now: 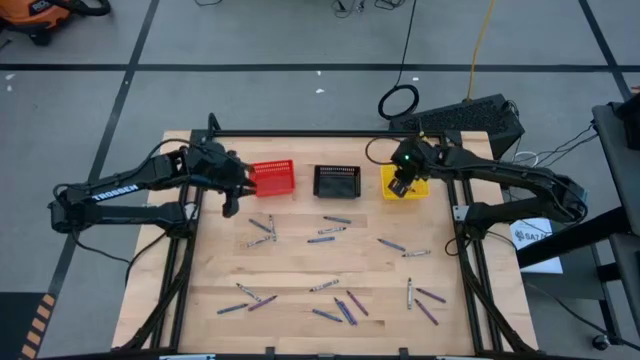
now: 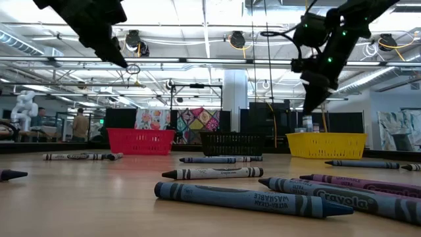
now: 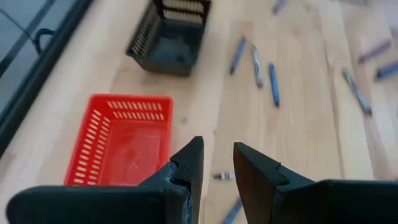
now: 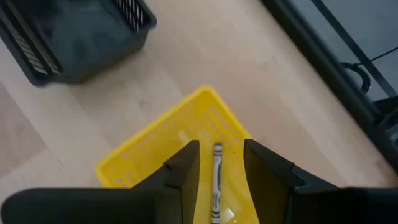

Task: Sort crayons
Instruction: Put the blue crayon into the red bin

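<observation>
The right tool (image 4: 219, 163) hangs over the yellow basket (image 1: 417, 187), its two fingers parted narrowly with nothing gripped; between them one grey crayon (image 4: 217, 180) lies on the basket floor. The left tool (image 3: 217, 163) hovers just beside the red basket (image 1: 273, 178), over the desk (image 1: 300, 265), fingers also narrowly apart and empty. Three baskets stand in a row along the desk's far side: red, the black basket (image 1: 337, 180) in the middle, and yellow. The loose crayons (image 1: 330, 230), blue, purple and grey, lie scattered on the bare wood nearer the front, roughly eighteen in all, in small clusters; an exact count cannot be made. None can be seen in the red basket.
</observation>
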Robot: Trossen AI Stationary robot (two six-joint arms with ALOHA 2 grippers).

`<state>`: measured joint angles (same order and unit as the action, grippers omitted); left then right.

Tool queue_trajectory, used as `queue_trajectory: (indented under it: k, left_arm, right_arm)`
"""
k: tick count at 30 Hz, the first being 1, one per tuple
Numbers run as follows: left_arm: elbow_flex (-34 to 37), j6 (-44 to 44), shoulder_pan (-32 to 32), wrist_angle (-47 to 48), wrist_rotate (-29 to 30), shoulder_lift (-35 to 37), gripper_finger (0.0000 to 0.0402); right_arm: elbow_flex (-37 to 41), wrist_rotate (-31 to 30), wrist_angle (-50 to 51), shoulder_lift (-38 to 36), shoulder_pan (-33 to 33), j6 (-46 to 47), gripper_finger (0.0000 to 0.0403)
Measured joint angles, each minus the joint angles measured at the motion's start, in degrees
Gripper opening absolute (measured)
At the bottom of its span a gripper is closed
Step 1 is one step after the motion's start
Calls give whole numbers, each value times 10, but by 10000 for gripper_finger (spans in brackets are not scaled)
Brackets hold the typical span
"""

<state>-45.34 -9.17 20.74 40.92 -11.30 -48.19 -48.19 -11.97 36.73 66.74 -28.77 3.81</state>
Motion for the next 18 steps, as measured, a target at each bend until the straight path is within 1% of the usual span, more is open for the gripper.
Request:
queue_trajectory:
  k: [4, 7, 18]
  left_arm:
    - [0, -25, -22, 11, 15, -13, 93]
    - [0, -32, -31, 24, 19, -40, 93]
    - [0, -32, -72, 32, 21, -201, 93]
  right_arm:
    - [-26, 0, 13, 0, 0, -1, 112]
    - [-37, 0, 20, 0, 0, 0, 112]
    - [-40, 1, 63, 0, 0, 0, 112]
